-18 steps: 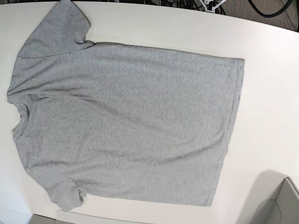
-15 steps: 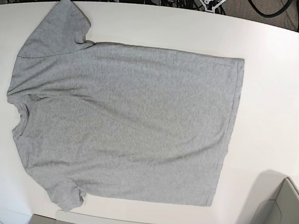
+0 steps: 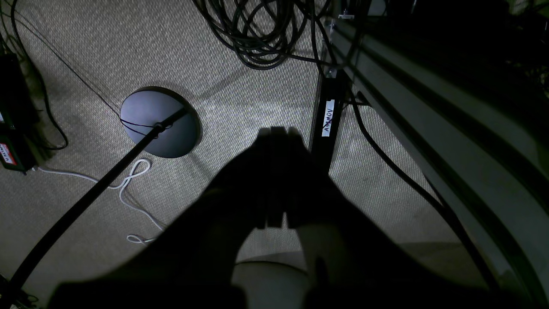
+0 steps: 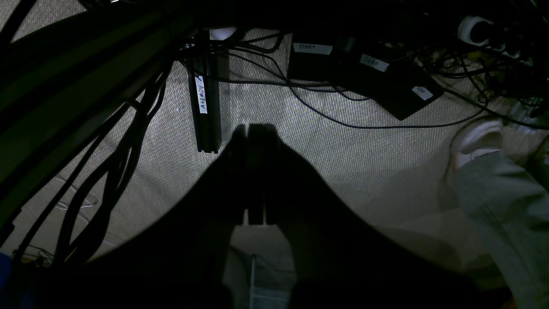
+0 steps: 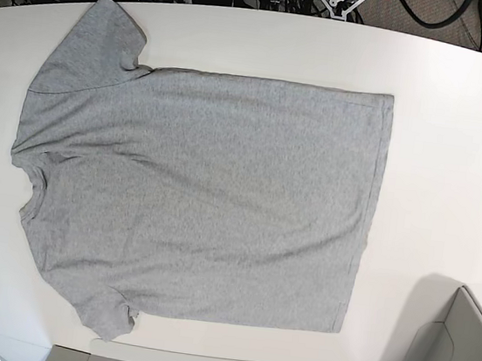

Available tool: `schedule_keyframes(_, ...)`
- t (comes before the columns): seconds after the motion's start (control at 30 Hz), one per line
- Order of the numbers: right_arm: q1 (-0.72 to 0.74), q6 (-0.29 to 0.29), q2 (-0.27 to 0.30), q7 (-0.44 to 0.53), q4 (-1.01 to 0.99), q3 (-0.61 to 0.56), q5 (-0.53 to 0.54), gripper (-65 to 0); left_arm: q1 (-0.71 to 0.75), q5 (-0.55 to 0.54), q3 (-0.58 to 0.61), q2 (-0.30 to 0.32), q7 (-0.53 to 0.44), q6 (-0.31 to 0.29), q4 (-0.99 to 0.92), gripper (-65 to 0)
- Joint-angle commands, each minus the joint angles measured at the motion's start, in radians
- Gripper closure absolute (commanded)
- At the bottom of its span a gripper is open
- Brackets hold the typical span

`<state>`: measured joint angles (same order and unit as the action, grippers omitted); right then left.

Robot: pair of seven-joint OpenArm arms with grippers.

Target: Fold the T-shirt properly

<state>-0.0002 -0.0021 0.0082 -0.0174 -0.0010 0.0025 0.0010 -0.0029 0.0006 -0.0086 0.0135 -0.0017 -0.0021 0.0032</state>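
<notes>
Nothing moved; T-shirt [image 5: 195, 197] flat on table [image 5: 444, 170], end effectors off-table.

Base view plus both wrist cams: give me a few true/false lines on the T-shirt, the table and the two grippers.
1. The heather-grey short-sleeved T-shirt lies spread flat on the white table. True.
2. Its neck points to the right of the base view. False: the neck is at the left and the hem at the right.
3. Black lettering shows on the upward side. False: the visible side is plain grey.
4. The left gripper has its fingers together, over carpet floor. True.
5. The right gripper grips a sleeve. False: it holds nothing and hangs over the floor, fingers together.
</notes>
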Motion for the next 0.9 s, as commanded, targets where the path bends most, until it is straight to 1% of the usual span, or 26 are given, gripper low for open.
schedule_keyframes(0.0,0.002,-0.003,0.003,0.009,0.001,-0.002,0.001,-0.4,0.001,0.003,-0.003,-0.005,-0.004,-0.003,-0.001,-0.2)
schedule_keyframes(0.13,0.002,-0.003,0.006,0.009,0.001,-0.002,0.000,-0.4,-0.001,0.003,-0.003,-0.005,-0.004,-0.003,-0.001,-0.2)
schedule_keyframes(0.2,0.002,-0.003,0.034,0.009,0.001,-0.002,0.000,-0.3,0.004,0.002,-0.004,-0.004,-0.011,-0.003,0.005,-0.2)
schedule_keyframes(0.23,0.001,-0.003,0.043,0.014,0.001,0.006,0.006,-0.3,0.007,0.000,-0.006,-0.004,-0.042,-0.005,0.005,-0.2)
schedule_keyframes(0.27,-0.001,-0.005,0.055,0.018,0.002,0.007,0.011,-0.2,0.021,-0.001,-0.018,-0.004,-0.100,-0.006,0.005,-0.2)
schedule_keyframes(0.3,-0.004,-0.005,0.071,0.047,0.002,0.015,0.037,-0.2,0.047,-0.001,-0.046,-0.004,-0.185,-0.008,0.005,-0.2)
schedule_keyframes(0.37,-0.044,-0.003,0.097,0.167,0.001,0.035,0.098,-0.2,0.099,0.002,-0.100,-0.004,-0.370,-0.011,0.005,-0.3)
schedule_keyframes(0.43,-0.094,-0.003,0.126,0.339,0.001,0.041,0.129,-0.2,0.157,0.005,-0.116,-0.004,-0.565,-0.011,0.002,-0.3)
schedule_keyframes(0.53,-0.180,-0.003,0.134,0.580,0.001,0.034,0.127,-0.2,0.238,0.006,-0.113,-0.004,-0.852,-0.011,0.002,-0.4)
schedule_keyframes(0.63,-0.243,0.004,0.134,0.799,0.001,0.032,0.126,-0.4,0.286,0.006,-0.113,-0.004,-1.104,-0.011,-0.001,-0.4)
schedule_keyframes(0.73,-0.297,0.092,0.132,1.038,0.001,0.037,0.126,-0.5,0.309,0.006,-0.113,-0.004,-1.339,-0.011,-0.001,-0.7)
schedule_keyframes(0.77,-0.315,0.126,0.129,1.127,0.001,0.041,0.129,-0.5,0.321,0.006,-0.113,-0.005,-1.345,-0.011,0.017,-1.5)
schedule_keyframes(0.8,-0.337,0.153,0.126,1.184,0.005,0.040,0.129,-0.5,0.337,0.008,-0.113,-0.004,-1.328,-0.011,0.053,-2.8)
schedule_keyframes(0.87,-0.366,0.170,0.131,1.158,0.075,0.044,0.132,-0.6,0.366,0.008,-0.113,-0.005,-1.343,-0.011,0.114,-5.3)
